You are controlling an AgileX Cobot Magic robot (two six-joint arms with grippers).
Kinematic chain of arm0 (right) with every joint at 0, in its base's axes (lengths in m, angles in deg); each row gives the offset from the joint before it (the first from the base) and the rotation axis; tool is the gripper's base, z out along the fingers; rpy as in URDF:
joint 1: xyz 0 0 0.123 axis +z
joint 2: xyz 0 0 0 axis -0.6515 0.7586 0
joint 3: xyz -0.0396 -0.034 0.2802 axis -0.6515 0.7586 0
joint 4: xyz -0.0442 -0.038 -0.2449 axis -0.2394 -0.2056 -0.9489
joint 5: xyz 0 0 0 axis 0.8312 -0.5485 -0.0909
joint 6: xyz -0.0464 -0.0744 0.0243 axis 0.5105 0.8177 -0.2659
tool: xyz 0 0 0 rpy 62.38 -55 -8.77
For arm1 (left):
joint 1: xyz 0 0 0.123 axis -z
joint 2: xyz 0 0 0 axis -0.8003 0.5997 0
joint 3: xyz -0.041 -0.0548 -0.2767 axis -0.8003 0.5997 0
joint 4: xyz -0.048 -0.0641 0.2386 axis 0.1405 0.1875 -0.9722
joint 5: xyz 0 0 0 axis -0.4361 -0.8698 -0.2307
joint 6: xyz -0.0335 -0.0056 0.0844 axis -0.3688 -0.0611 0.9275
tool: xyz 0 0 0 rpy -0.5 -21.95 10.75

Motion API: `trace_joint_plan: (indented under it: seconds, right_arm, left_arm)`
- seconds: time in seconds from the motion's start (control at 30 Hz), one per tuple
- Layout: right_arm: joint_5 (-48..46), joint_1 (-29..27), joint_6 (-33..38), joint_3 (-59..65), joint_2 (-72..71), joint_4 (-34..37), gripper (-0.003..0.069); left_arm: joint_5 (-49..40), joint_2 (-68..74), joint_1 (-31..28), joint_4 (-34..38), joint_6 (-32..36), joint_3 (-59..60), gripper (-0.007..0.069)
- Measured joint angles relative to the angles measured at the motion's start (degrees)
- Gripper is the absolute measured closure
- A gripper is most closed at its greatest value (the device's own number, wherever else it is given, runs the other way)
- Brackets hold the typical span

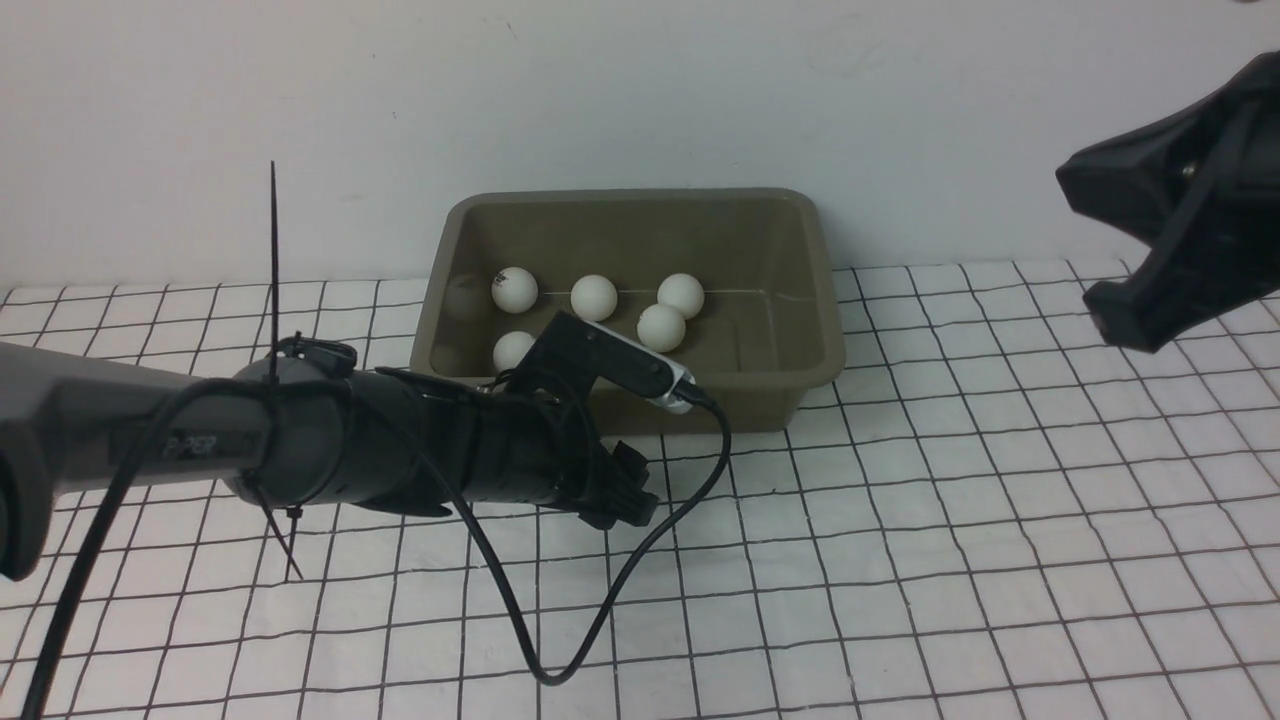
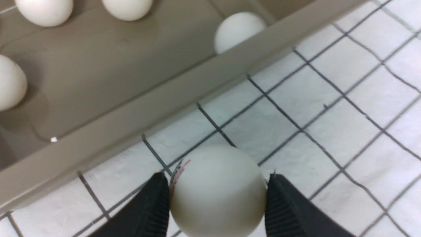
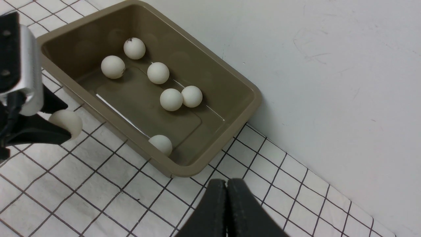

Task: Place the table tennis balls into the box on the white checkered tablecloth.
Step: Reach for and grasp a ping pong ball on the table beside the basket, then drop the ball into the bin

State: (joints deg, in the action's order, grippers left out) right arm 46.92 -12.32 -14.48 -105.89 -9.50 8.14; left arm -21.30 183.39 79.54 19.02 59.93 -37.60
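The olive-brown box [image 1: 815,300] stands on the white checkered tablecloth [image 1: 950,500] against the back wall. Several white table tennis balls lie inside it, among them one with a dark logo [image 1: 514,289] and one by the front wall [image 3: 160,144]. My left gripper [image 2: 217,179] is shut on another table tennis ball [image 2: 217,197], its ribbed fingers [image 2: 283,204] pressing both sides, low over the cloth just in front of the box's front wall. From the front, the arm hides that ball. My right gripper [image 3: 227,184] is shut and empty, raised at the right [image 1: 1160,250].
The left arm's black cable [image 1: 620,590] loops down over the cloth in front of the box. A white wall [image 1: 640,90] rises right behind the box. Cloth stretches to the right of the box under the raised right arm.
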Motion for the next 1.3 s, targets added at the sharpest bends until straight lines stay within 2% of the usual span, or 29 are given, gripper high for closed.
trace_joint_plan:
  seconds: [0.43, 0.87, 1.3]
  right_arm:
    - [0.1, 0.0, 0.0, 0.0, 0.0, -0.1, 0.0673]
    - [0.1, 0.0, 0.0, 0.0, 0.0, -0.1, 0.0673]
    - [0.7, 0.0, 0.0, 0.0, 0.0, -0.1, 0.0673]
  left_arm:
    - [-5.2, -5.3, -0.1, -0.3, 0.3, 0.5, 0.0293]
    - [-5.4, -1.4, -6.0, -0.4, 11.7, -8.6, 0.0293]
    - [-10.5, 8.3, -10.8, -0.5, 15.2, -16.8, 0.0286]
